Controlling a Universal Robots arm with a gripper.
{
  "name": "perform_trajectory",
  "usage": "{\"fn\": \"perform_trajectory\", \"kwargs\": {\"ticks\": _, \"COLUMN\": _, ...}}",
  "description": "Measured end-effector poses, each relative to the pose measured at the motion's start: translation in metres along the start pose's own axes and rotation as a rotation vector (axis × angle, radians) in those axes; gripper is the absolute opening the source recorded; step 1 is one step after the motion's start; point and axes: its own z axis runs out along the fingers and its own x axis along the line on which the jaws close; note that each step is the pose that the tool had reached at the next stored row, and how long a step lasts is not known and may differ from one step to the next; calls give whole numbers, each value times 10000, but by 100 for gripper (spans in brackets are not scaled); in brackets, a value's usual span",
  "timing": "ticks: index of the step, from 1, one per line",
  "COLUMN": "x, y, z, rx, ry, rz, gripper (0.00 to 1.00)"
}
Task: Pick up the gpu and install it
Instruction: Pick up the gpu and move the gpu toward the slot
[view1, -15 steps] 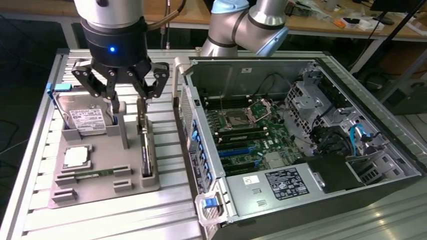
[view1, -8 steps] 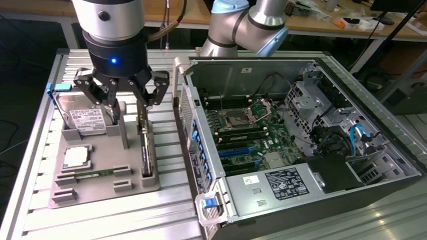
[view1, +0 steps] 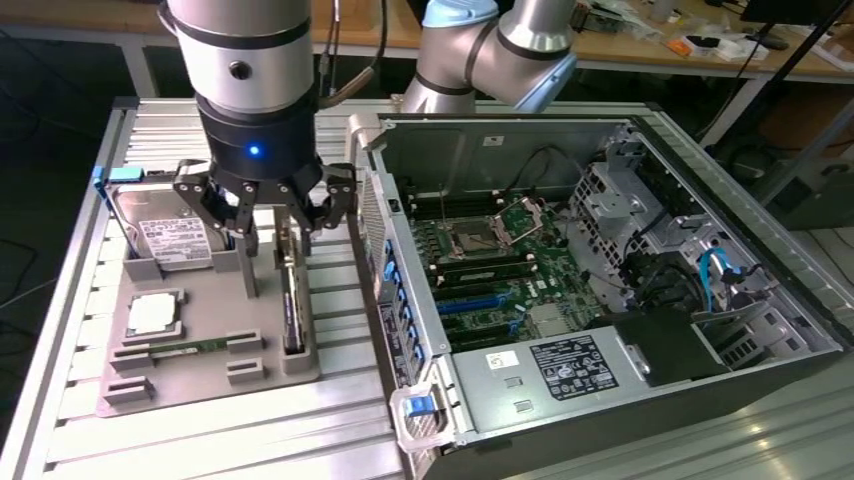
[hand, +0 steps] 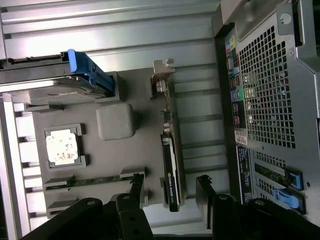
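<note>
Gripper (view1: 274, 232) hangs with jaws apart astride the gpu (view1: 295, 300), not clamping it (card upright on edge in its tray slot), so pickup and install both remain undone. One computer case (view1: 507, 140), one grey tray (view1: 200, 388), one hard drive (view1: 167, 236), one gpu, one processor (view1: 154, 314), one memory stick (view1: 187, 348)

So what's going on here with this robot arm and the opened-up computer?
The robot arm's gripper hangs open over a grey holder tray. It is lined up above the thin dark graphics card with a silver bracket, which stands on edge in the tray and has not yet been lifted. To the exterior view's right of the tray, the open grey computer case lies with its green motherboard exposed. A silver hard drive and a square processor chip share the tray.
</note>
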Motion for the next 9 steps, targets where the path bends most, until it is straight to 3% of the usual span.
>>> {"fn": "perform_trajectory", "kwargs": {"ticks": 9, "x": -35, "y": -35, "z": 164, "rx": 2, "ry": 18, "rz": -61, "gripper": 54}}
